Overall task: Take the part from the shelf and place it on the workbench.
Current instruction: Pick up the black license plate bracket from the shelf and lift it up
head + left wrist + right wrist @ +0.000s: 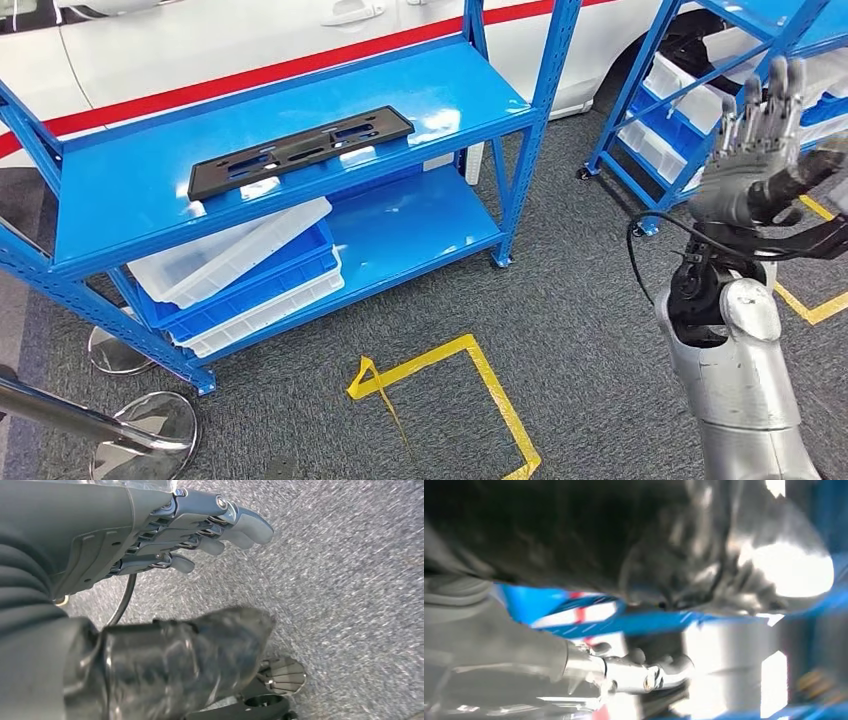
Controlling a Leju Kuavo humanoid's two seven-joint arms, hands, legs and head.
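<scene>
Grey carpet (600, 330) with yellow tape lines (480, 400) covers the floor in the head view, beside a white car with a red stripe (200, 60). A blue metal shelf (100, 190) stands at the left. On its upper level lies the part (300, 150), a flat black plate, lying free. White and blue trays (250, 275) are stacked on the level below. The right hand (755, 150) is raised at the right, fingers straight and spread, holding nothing, well apart from the part. A second blue rack (650, 120) stands behind it.

From the left wrist, the left hand (165, 540) hangs over carpet, fingers extended, empty.

From the right wrist, everything is blurred; its fingers (644, 672) look empty against blue shelving.
</scene>
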